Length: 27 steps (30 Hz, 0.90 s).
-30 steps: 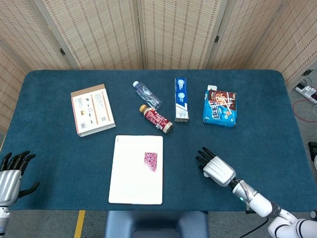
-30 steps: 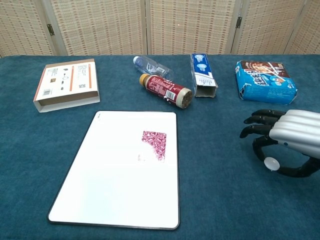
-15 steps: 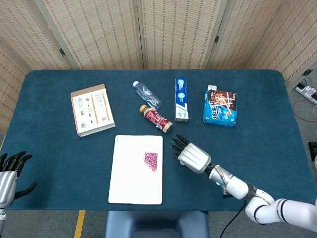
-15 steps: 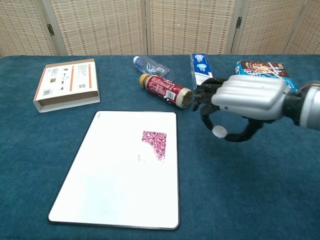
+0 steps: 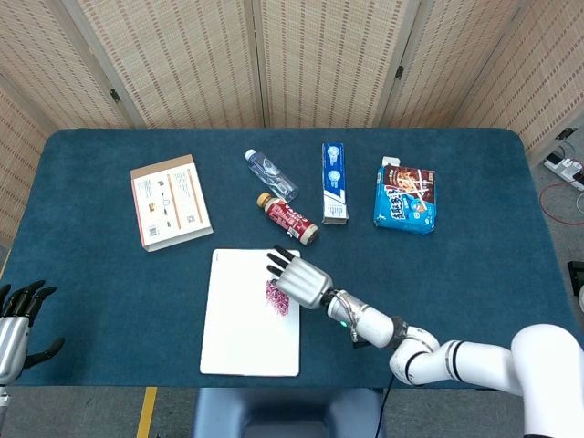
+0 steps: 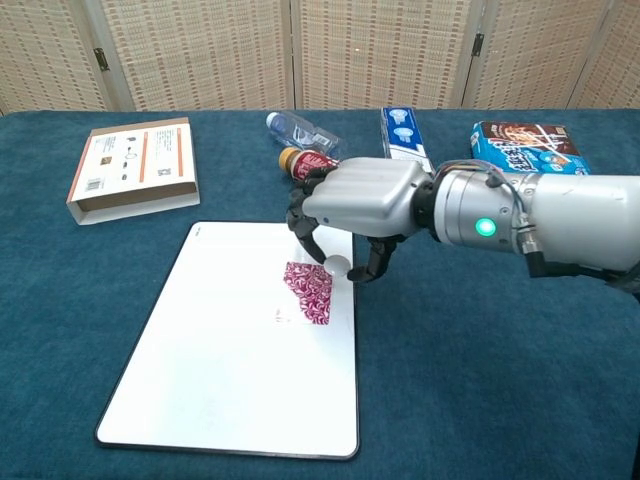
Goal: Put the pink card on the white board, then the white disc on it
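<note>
matt cloth table [image 6: 500, 380], smooth white board [image 6: 220, 360]

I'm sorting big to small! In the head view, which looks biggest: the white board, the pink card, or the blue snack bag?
1. The flat white board, by far the largest.
2. The blue snack bag.
3. The patterned pink card, smallest, though the right hand covers part of it.

The pink card [image 5: 277, 297] is partly covered by the right hand [image 5: 300, 281] in the head view, and the white disc [image 6: 339, 266] is hidden there. The red bottle [image 6: 302, 160] is mostly blocked by that hand in the chest view. The left hand [image 5: 16, 327] is cut off at the head view's edge.
</note>
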{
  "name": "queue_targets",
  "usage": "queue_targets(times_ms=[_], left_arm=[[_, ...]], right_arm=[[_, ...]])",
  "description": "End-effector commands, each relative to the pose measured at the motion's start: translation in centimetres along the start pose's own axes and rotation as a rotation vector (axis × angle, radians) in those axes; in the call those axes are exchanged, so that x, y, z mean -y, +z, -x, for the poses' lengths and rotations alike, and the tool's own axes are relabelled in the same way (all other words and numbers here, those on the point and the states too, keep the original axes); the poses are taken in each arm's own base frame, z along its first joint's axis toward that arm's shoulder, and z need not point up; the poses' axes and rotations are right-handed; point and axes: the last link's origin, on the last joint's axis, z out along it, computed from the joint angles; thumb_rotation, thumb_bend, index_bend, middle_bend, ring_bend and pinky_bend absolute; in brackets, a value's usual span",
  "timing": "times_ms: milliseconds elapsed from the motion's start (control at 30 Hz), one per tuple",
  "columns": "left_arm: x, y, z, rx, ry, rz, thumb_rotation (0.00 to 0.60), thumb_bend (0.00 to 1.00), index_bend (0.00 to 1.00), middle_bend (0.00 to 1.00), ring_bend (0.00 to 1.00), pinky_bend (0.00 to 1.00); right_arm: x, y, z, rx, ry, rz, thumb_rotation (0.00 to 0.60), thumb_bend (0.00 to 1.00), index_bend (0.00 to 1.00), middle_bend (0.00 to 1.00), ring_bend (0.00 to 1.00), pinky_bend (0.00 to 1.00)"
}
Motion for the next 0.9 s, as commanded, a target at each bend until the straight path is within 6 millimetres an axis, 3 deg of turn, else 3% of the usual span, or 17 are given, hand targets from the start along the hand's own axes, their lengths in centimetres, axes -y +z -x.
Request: queue_targets(times_ms=[33, 533, 800, 900], left_arm=[[0.1, 0.0, 0.0, 0.001, -0.001, -0.003, 0.6, 0.25, 0.21, 0.15, 0.17, 0.0], [0.4, -0.1, 0.3, 0.012, -0.001, -0.012, 0.6, 0.25, 0.21, 0.15, 0.17, 0.0], [0.4, -0.1, 0.4, 0.013, -0.004, -0.009, 0.6, 0.25, 0.21, 0.15, 0.17, 0.0], [0.4, -0.1, 0.4, 0.012, -0.005, -0.009, 0.6, 0.25, 0.21, 0.15, 0.17, 0.0]], right_arm=[[0.3, 0.7, -0.3, -0.002, -0.002, -0.006, 0.6, 0.35, 0.5, 0.21, 0.04, 0.0], [1.7, 2.6, -0.2, 0.018, -0.05, -0.035, 0.6, 0.35, 0.45, 0.18, 0.02, 0.0], [1.9, 2.8, -0.4, 0.004, -0.038, -0.04, 0.6, 0.35, 0.25, 0.17, 0.01, 0.0], [1.8, 2.7, -0.5, 0.001, -0.038, -0.04, 0.6, 0.35, 0.23, 0.17, 0.02, 0.0]])
